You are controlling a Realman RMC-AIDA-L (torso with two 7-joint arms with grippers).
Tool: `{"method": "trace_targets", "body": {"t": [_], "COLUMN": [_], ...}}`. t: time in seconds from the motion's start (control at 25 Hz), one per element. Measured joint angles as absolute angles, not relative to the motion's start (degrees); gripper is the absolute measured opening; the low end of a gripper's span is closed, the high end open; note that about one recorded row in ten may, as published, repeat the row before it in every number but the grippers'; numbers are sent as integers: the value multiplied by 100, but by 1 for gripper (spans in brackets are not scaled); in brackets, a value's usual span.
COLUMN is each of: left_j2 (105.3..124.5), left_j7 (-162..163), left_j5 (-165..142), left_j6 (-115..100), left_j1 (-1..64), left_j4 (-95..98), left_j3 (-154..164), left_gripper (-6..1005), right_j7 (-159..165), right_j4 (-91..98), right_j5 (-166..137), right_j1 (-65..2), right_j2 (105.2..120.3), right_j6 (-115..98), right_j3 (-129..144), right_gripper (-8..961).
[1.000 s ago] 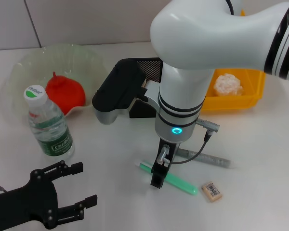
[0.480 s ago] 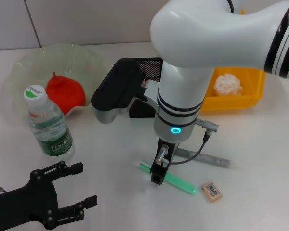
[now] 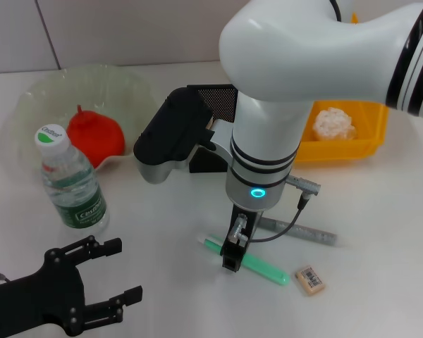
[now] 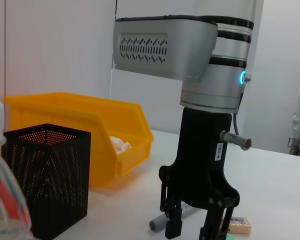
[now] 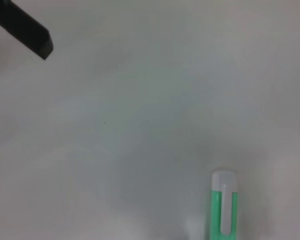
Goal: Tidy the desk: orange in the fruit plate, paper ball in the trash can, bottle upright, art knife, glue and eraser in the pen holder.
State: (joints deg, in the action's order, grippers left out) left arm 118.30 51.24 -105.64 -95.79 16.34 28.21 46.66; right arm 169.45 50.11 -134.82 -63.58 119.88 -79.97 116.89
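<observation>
Right tool (image 3: 230, 262): hanging straight down over the green glue stick (image 3: 257, 265) on the white worktop (image 3: 381, 225), fingers apart in the left wrist view, tips by the stick. Left tool (image 3: 109, 278): idling low near the front edge, fingers spread. Grey art knife (image 3: 307, 232) and eraser (image 3: 310, 279): lying just beside the glue. Bottle (image 3: 70, 183): standing upright. Orange (image 3: 95, 135): sitting in the fruit plate (image 3: 35, 98). Paper ball (image 3: 333, 122): resting in the yellow bin (image 3: 370, 137). Pen holder (image 3: 215, 113): standing behind the arm.

Bright, even overhead light throughout, soft shadows on the white desk (image 3: 381, 211); right wrist view hazy, the green pen (image 5: 222, 205) slightly blurred
</observation>
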Motion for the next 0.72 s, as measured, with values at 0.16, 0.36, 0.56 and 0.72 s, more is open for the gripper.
{"method": "trace_targets", "body": {"t": [0.16, 0.36, 0.56, 0.72], "left_j2": [11830, 11830, 11830, 11830], "left_j7": [5124, 5124, 5124, 5124], "left_j5": [-10564, -10564, -10563, -10563], "left_j6": [-9580, -9580, -9580, -9569], "left_j1": [1634, 1640, 1642, 1644], "left_j4": [2821, 2821, 2821, 2821], "left_j3": [4660, 4658, 4658, 4658], "left_gripper": [802, 802, 802, 802], "right_j7": [16945, 16945, 16945, 16945], "right_j4": [5012, 4994, 4988, 4983], "right_j5": [-13482, -13482, -13442, -13438], "right_j1": [-6356, -6364, -6360, -6363], "right_j2": [11988, 11988, 11988, 11988], "right_j6": [-7993, -7990, -7989, -7989], "right_j3": [11692, 11692, 11691, 11689], "right_gripper": [492, 462, 431, 421]}}
